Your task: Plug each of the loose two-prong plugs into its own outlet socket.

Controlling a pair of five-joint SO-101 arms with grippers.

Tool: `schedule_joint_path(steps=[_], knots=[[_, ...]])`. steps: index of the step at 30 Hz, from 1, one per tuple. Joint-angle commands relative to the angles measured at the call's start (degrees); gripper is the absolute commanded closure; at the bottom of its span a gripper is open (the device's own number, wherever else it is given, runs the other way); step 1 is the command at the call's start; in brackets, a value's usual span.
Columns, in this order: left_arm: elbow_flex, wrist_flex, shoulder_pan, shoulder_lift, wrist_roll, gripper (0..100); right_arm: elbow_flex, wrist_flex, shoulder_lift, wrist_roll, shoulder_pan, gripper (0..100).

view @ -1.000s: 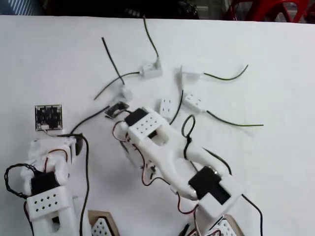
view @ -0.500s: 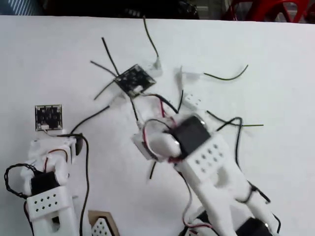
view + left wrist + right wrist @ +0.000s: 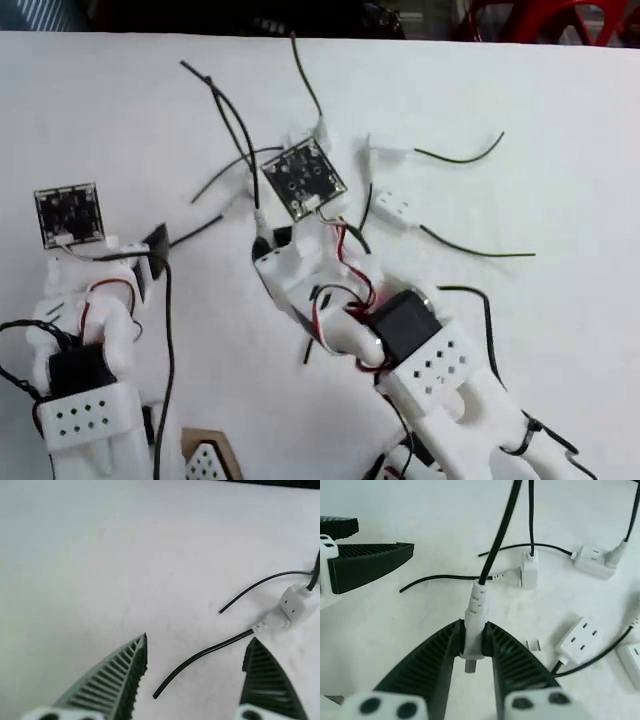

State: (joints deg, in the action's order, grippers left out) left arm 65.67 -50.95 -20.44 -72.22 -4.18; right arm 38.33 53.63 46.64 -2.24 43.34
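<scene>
My right gripper (image 3: 472,652) is shut on a white two-prong plug (image 3: 473,625), held above the table with its prongs pointing down and its black cable (image 3: 502,525) trailing away. In the high view that gripper (image 3: 268,245) is at the table's middle, below its camera board. A free white outlet socket (image 3: 581,639) lies close by; two other outlets (image 3: 592,560) (image 3: 529,572) have plugs in them. My left gripper (image 3: 195,652) stands open over a loose black wire (image 3: 200,657), near a white connected plug (image 3: 292,607). From above, the left gripper (image 3: 152,250) is at the left.
More outlets with cables lie at the middle back (image 3: 390,152) (image 3: 395,207). Loose black wires spread across the white table (image 3: 560,120). The left arm's open fingers (image 3: 370,562) are close beside my right gripper. Cardboard pieces (image 3: 205,455) sit at the front edge.
The right arm rose and pulled back with the plug, lifting its cable off the table. The left arm shifted left and farther back.
</scene>
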Motion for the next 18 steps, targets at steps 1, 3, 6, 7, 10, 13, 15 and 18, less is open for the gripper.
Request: schedule_joint_path(steps=[1, 3, 6, 7, 10, 13, 15, 18], knots=[[-9.2, -5.1, 3.4, -1.3, 2.5, 69, 6.4, -8.6, 5.1, -0.4, 3.0, 98.1], [-11.3, -7.2, 5.4, -1.3, 2.9, 69, 10.4, -11.7, 8.0, -1.9, 4.9, 98.1], [-12.7, -9.5, 9.4, -1.3, 2.9, 69, 14.9, -14.6, 12.2, -4.1, 6.4, 98.1], [-13.0, -9.9, 10.9, -1.3, 2.9, 69, 16.2, -14.9, 13.5, -4.3, 6.8, 98.1], [-12.9, -10.4, 15.4, -1.3, 2.7, 69, 19.1, -14.7, 16.5, -4.5, 7.8, 98.1], [-12.8, -10.4, 18.9, -1.3, 2.5, 69, 21.3, -14.7, 17.7, -4.5, 7.9, 98.1], [-12.9, -10.4, 21.1, -1.6, 2.5, 69, 22.4, -14.9, 17.7, -4.5, 7.9, 98.1], [-12.7, -11.8, 24.7, -5.5, 2.3, 69, 22.9, -15.0, 17.7, -4.5, 7.9, 98.1]])
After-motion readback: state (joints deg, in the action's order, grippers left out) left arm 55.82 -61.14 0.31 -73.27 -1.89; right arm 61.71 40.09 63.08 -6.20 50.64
